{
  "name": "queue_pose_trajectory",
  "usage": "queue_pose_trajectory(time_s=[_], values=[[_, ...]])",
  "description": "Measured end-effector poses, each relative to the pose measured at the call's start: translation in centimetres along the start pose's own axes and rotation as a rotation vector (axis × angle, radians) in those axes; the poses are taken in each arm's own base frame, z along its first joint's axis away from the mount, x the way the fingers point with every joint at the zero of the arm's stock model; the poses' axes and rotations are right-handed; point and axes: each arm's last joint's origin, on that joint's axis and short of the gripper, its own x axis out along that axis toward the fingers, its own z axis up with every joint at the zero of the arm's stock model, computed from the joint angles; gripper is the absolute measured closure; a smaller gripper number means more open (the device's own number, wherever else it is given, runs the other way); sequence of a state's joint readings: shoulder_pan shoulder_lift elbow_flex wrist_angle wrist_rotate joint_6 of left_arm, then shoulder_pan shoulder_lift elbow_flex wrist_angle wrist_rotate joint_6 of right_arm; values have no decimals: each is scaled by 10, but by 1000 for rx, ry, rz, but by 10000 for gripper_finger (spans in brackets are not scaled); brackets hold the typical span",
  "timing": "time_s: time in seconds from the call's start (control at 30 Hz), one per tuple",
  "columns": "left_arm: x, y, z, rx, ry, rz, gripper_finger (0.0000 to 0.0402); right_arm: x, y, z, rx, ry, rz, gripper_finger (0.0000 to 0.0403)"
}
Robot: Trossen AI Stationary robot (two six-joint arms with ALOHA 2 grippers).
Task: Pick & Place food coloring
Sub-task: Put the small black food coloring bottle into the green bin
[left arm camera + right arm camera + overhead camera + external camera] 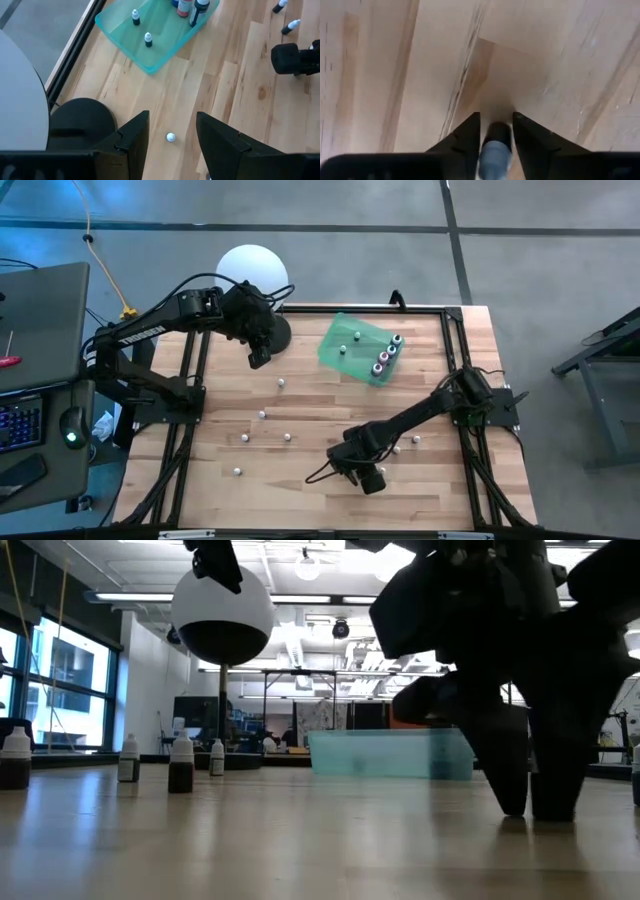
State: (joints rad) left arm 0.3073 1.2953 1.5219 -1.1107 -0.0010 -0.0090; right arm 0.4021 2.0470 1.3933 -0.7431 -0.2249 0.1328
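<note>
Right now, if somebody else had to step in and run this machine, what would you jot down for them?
Right gripper: low at the table's near side, jaws shut on a food coloring bottle.
Left gripper: jaws open, hovering above a loose bottle beside the globe lamp.
Done: several bottles already stand in the green tray at the far side.
Left: the held bottle must go to the tray, then the loose bottles scattered over the wooden table, including four standing ones in the low view.
</note>
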Motion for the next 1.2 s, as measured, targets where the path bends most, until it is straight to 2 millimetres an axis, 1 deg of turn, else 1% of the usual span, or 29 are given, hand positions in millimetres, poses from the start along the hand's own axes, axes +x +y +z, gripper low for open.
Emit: queue_pose_trajectory(time_s=[0.07,0.17,0.27,0.43,0.5,0.57,0.63,0.7,0.77,0.87,0.97,1.07,1.13,1.2], values=[[0,0,0,1,0,0,241,-2,-3,-1,10,8,5,321],[0,0,0,1,0,0,241,-6,-9,-7,43,69,9,348],[0,0,0,3,0,0,241,-10,-17,-12,56,123,-4,349],[0,0,0,4,0,5,241,-26,-27,-11,13,77,-44,345],[0,0,0,4,0,6,241,-36,-31,-11,-22,51,-96,339],[0,0,0,4,0,6,241,-50,-36,-12,-61,25,-156,339],[0,0,0,4,0,6,241,-68,-43,-14,-100,-9,-238,344],[0,0,0,4,0,8,241,-86,-54,-16,-132,-42,-327,349],[0,0,0,4,-1,8,241,-103,-72,-19,-152,-69,-405,349],[0,0,0,4,-4,9,241,-125,-108,-27,-134,-76,-483,340],[0,0,0,4,-4,9,241,-137,-150,-40,-138,-46,-511,332],[0,0,0,4,-4,9,241,-150,-190,-50,-126,-91,-544,335],[0,0,0,4,-4,10,241,-157,-211,-58,-73,-131,-555,341],[0,0,0,4,-4,10,241,-163,-228,-70,-22,-149,-522,345]])
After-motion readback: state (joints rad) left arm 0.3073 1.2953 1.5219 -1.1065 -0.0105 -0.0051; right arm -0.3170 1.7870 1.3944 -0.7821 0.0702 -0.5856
